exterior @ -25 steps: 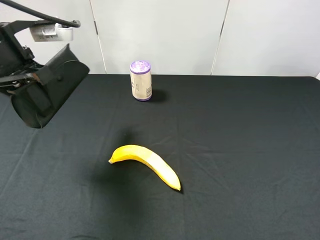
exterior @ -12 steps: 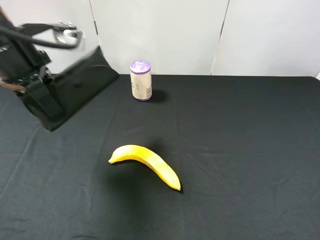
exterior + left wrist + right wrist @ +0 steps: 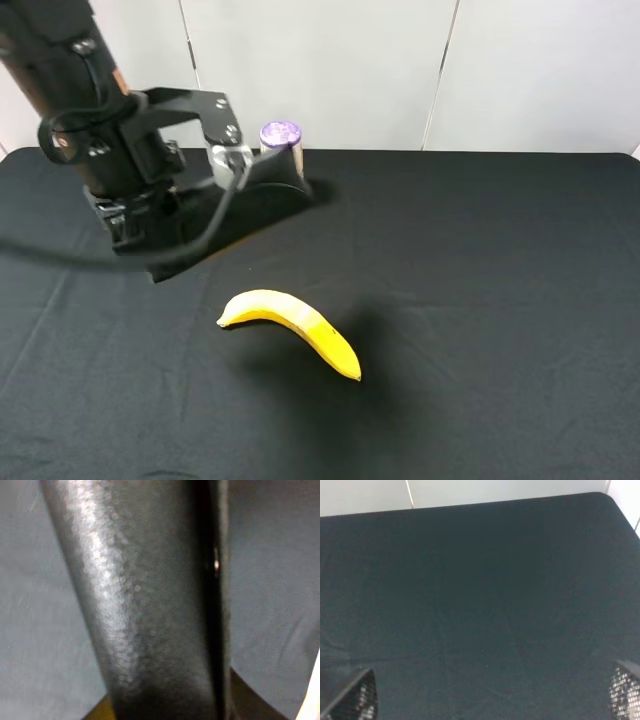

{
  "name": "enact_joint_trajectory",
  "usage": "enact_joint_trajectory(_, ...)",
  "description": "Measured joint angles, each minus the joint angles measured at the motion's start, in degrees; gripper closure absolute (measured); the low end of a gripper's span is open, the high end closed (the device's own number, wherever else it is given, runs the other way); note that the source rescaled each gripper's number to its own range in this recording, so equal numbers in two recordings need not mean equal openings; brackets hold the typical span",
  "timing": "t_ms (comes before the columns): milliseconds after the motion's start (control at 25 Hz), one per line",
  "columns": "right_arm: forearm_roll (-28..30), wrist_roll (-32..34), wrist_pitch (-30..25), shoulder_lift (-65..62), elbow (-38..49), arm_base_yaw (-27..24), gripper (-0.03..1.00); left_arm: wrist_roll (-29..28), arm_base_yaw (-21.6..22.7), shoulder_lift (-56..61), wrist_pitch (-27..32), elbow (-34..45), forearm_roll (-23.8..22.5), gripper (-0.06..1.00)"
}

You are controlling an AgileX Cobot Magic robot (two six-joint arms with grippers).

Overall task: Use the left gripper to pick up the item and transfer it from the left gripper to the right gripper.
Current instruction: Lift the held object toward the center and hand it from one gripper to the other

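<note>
The item, a black leather-like pouch (image 3: 250,205), hangs in the air in front of the purple-lidded can (image 3: 280,134) and behind the banana (image 3: 292,328). My left gripper (image 3: 138,226) is shut on the pouch's left end; the arm and a looping cable hide most of the jaws. In the left wrist view the pouch (image 3: 150,605) fills the middle of the picture close up and blurred. My right gripper (image 3: 490,700) is open and empty above bare black cloth, with only its fingertips (image 3: 357,695) showing. It is out of the exterior high view.
A black cloth covers the table (image 3: 480,300). The can stands at the back, partly hidden by the pouch. The banana lies left of the middle. White wall panels (image 3: 400,70) stand behind the table's far edge.
My left arm has swung right and inward from the far left edge, carrying the pouch. The pouch now reaches in front of the can. The banana and the can have not moved.
</note>
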State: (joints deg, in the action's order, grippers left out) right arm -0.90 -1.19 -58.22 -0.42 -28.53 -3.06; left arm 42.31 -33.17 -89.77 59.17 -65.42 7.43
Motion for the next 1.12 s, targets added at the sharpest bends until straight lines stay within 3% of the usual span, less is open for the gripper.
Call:
enact_joint_trajectory(320, -3.6, -3.3, 0.0, 0.0, 0.0, 0.0, -0.03, 8.2, -7.9, -0.1, -3.6, 0.0, 0.0, 0.94)
enact_joint_trajectory(640, -14.1, -12.7, 0.5, 8.2, -0.6, 0.5, -0.03, 15.6, -10.6, -0.4, -6.3, 0.0, 0.3, 0.94)
enact_joint_trajectory(880, -21.4, -21.8, 6.9, 14.9, -0.8, 7.1, -0.03, 19.5, -10.6, -0.4, -7.8, 0.0, 0.9, 0.94)
enact_joint_trajectory(1120, -25.4, -31.6, 14.4, 22.5, -0.8, 17.8, -0.03, 21.3, -10.6, -0.4, -11.6, 0.0, 1.0, 0.94)
